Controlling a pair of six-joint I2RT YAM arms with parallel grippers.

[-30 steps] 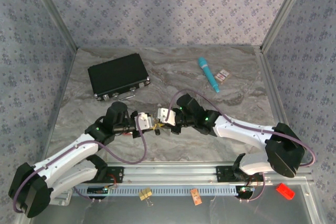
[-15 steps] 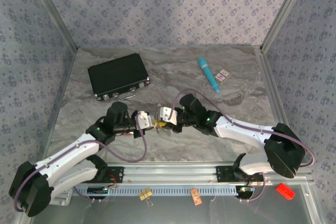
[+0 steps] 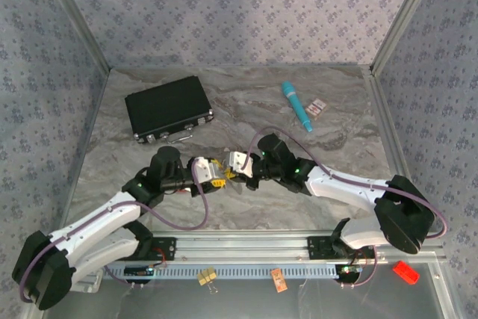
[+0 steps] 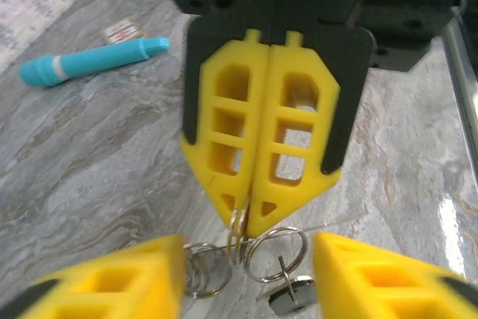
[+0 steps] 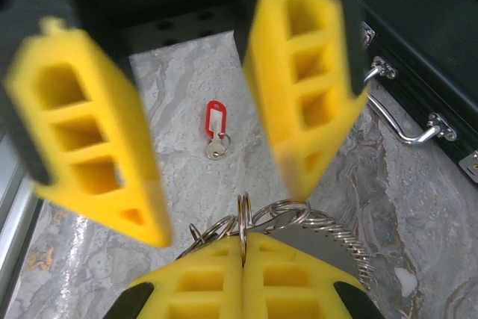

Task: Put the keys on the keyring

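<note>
The left gripper stood wide open, its 2 yellow fingers either side of the keyring. Facing it tip to tip, the right gripper was pinched tight on 1 loop of that keyring, whose rings hung below its fingertips.

Left gripper fingers spread, right gripper fingers pinched together
</note>
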